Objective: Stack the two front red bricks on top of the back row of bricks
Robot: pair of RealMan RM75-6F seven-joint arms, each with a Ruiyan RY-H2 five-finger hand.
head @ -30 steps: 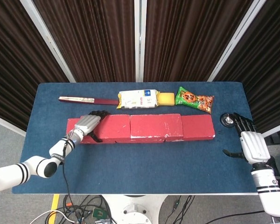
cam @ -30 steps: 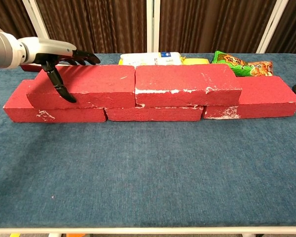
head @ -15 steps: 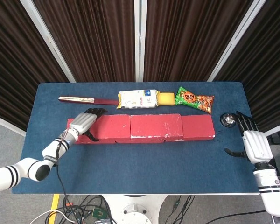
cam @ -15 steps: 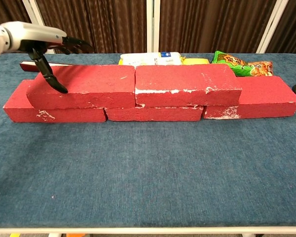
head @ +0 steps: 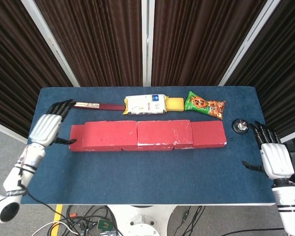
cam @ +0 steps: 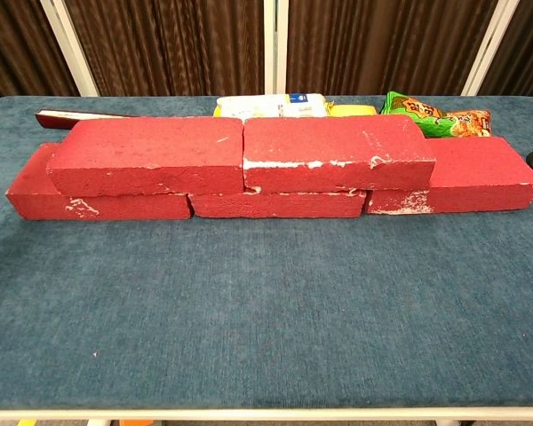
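Head view: two red bricks (head: pixel 137 132) sit on top of the red brick row (cam: pixel 98 205). Left hand (head: pixel 47 129) and right hand (head: pixel 274 158) hold nothing, fingers spread.

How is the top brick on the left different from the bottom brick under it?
The top left brick lies on the bottom left brick, which rests on the table. The top one sits shifted to the right, so the bottom one sticks out on the left. The top one butts against another top brick. Both are red with white scuffs.
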